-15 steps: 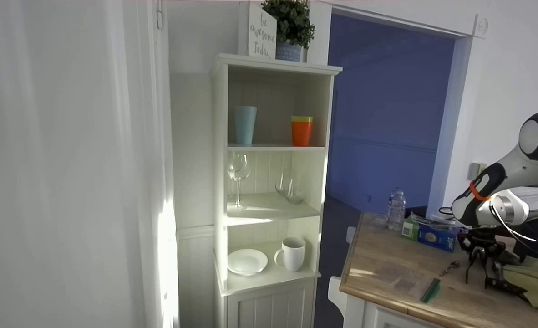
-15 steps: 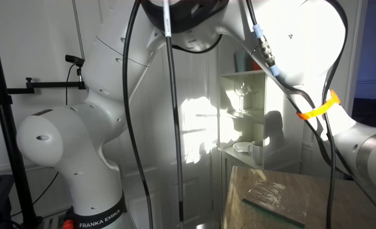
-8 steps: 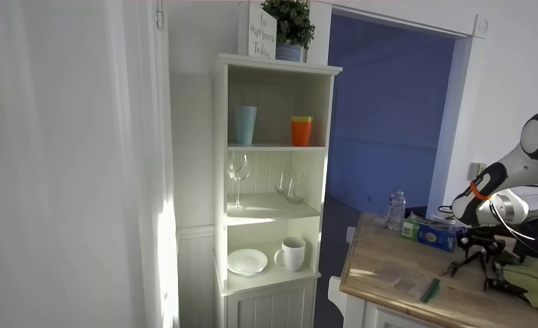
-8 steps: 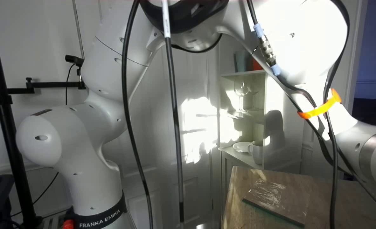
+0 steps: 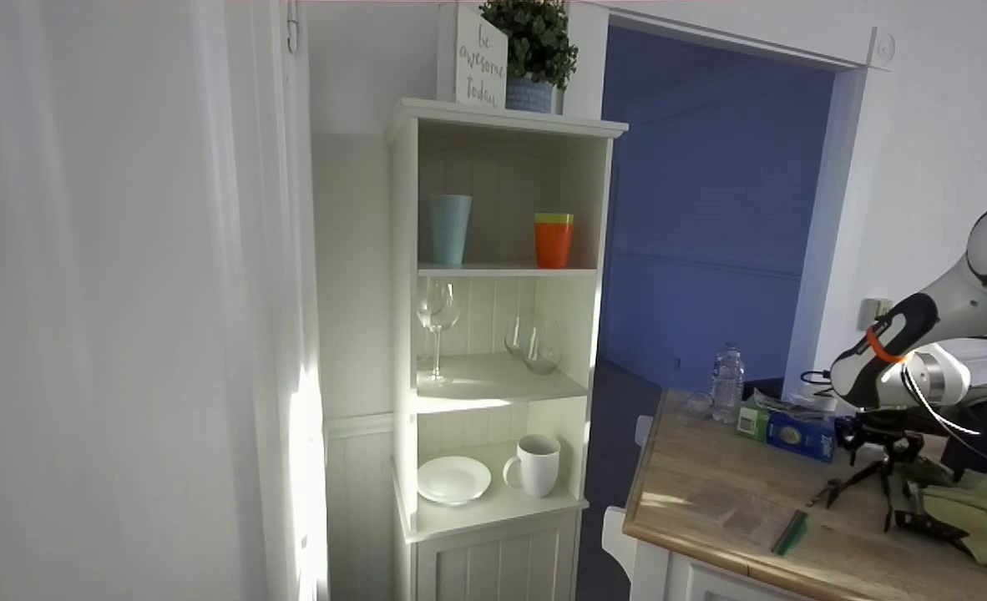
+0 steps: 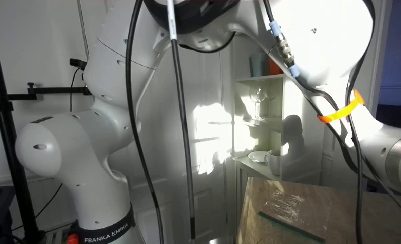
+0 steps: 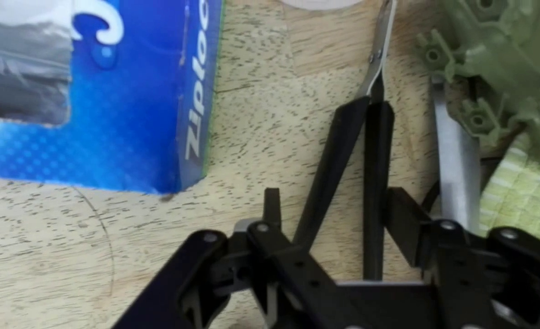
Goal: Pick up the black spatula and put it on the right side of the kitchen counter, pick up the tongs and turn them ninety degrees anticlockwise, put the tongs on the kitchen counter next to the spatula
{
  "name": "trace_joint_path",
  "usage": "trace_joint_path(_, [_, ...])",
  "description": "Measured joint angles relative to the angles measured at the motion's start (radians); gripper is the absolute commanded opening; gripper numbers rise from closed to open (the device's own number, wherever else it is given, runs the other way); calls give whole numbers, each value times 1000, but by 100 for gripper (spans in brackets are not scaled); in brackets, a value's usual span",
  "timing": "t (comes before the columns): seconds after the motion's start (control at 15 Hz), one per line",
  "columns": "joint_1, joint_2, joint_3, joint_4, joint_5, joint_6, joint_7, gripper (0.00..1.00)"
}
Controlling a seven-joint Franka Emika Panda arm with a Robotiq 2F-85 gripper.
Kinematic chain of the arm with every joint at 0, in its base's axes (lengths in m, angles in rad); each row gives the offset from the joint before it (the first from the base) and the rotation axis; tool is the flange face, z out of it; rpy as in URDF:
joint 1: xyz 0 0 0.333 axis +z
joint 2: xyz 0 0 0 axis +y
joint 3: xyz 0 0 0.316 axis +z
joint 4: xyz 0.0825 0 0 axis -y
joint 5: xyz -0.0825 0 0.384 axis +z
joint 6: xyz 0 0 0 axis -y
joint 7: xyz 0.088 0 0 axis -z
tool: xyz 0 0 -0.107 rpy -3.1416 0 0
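My gripper (image 7: 334, 196) is open above the counter in the wrist view. It also shows in an exterior view (image 5: 859, 513), low over the counter. The tongs (image 7: 378, 155) lie with their metal part toward the top of the wrist view. Both black handles run down between my fingers (image 7: 402, 219), the right handle close beside the right finger; whether they touch I cannot tell. The left handle's end is hidden by the gripper. The light-wood kitchen counter (image 5: 694, 476) shows in both exterior views (image 6: 339, 193). I cannot make out the black spatula with certainty.
A blue Ziploc box (image 7: 133, 137) stands left of the tongs. A metal strip (image 7: 457, 169), a green plastic frame (image 7: 512, 59) and green cloth (image 7: 521, 196) lie to the right. A water bottle (image 5: 727, 384) and a green-edged plastic bag (image 5: 744, 513) are on the counter.
The arm has shifted slightly. In an exterior view one finger has swung out to the left, so the fingers look wider apart; whether they opened or the gripper turned is unclear.
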Motion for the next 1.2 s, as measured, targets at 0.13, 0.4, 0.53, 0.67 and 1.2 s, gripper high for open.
trace_joint_path(0.13, [-13, -29, 19, -27, 15, -13, 2, 94])
trace_joint_path(0.4, [-13, -150, 41, -144, 103, -45, 2, 100])
trace_joint_path(0.53, [0, -229, 41, -209, 161, -74, 3, 100])
trace_joint_path(0.67, [21, -309, 33, -272, 207, -106, 13, 100])
trace_joint_path(1.2, [147, -490, -98, -349, 225, -332, 88, 100])
